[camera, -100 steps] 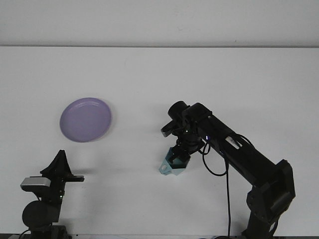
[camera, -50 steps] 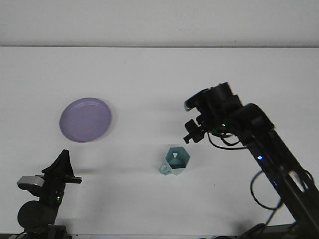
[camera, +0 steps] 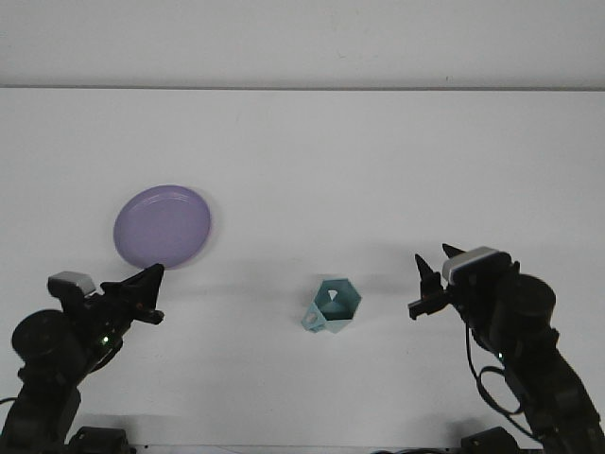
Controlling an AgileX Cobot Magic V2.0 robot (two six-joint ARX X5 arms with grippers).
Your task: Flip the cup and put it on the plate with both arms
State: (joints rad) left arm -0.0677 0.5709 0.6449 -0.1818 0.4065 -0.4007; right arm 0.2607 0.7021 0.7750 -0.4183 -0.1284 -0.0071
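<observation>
Right claw (camera: 430,276) now withdrawn, open, empty; cup (camera: 333,305) upright, untouched

Bare white table (camera: 312,142) starts below the wall at the top of the frame. The purple plate (camera: 163,227) sits left of centre, and the teal cup (camera: 332,306) stands mouth-up at lower centre, well apart from it, with clear tabletop between. The left gripper (camera: 146,291) hangs just below the plate's lower edge. The right gripper (camera: 427,284) is near the cup's right side, with an unobstructed strip between them.
</observation>
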